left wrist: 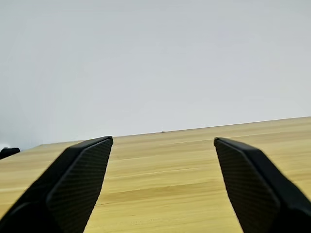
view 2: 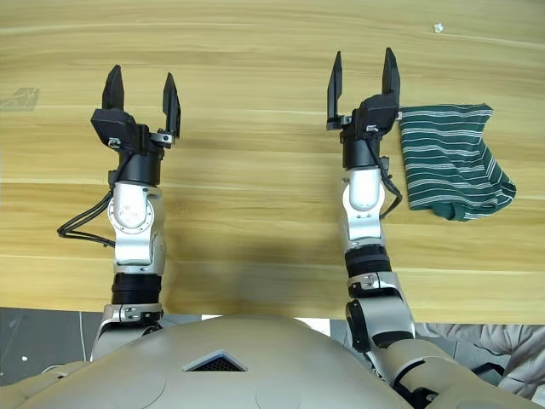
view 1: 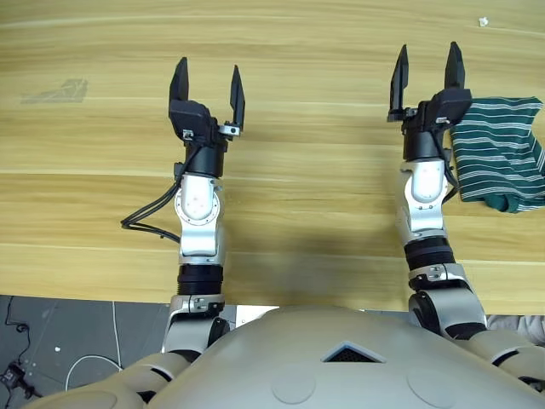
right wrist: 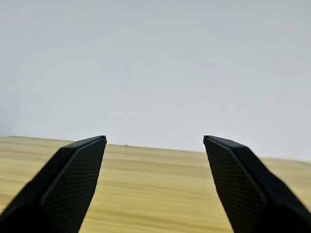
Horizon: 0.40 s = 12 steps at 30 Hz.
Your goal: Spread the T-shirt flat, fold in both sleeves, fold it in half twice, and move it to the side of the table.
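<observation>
Spotted the T-shirt [view 1: 498,153] at the right edge of the head cam frame, about mid-height: dark green w/ thin white stripes, folded down to a compact packet, bit rumpled at the lower corner, lying on the worktop [view 1: 298,213]. Not gripped by anything.

Got the right end effector [view 1: 427,53] just left of it in frame, upper right area, pointing toward the top of the pic. Spread wide, nothing between the fingers [view 1: 398,77]. No telling contact vs. mere overlap btw wrist and shirt's left edge from this angle.

Same deal w/ the left end effector [view 1: 208,70] at upper left of centre: gaping wide, holding nothing, well apart from the shirt. Black cable [view 1: 149,215] looping off that forearm at mid-left.

Left wrist cam: black textured fingers set far apart, wood grain btw them, pale wall [left wrist: 155,58] beyond the worktop's far edge. Ditto on the right wrist cam.

Also on the wood: tiny white scrap [view 1: 483,22] at top right of the head cam frame, greyish smudge [view 1: 55,90] at upper left.
</observation>
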Motion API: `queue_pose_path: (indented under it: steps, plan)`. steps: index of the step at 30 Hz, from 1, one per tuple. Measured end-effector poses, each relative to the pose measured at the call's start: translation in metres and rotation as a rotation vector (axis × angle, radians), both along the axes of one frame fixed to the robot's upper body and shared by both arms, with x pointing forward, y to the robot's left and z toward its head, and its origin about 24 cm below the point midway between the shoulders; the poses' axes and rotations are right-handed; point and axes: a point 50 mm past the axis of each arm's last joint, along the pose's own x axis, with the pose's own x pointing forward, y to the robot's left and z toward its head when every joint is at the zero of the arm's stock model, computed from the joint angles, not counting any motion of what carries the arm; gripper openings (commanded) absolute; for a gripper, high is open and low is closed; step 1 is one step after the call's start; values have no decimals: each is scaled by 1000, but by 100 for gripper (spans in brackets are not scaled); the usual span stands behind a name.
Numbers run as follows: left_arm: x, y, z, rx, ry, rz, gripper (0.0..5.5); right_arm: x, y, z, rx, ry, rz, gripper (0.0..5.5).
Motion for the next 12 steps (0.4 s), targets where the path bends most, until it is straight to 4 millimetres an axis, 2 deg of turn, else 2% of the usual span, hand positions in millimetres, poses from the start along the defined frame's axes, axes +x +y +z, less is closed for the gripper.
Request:
queue_pose_path:
  steps: [6,12]
  plan:
    - [-7,-4,-5,-18,7,20,387,0,5,-13,-29,45,50,372]
    - [-7,-4,-5,-30,6,39,387,4,2,-14,-15,50,48,372]
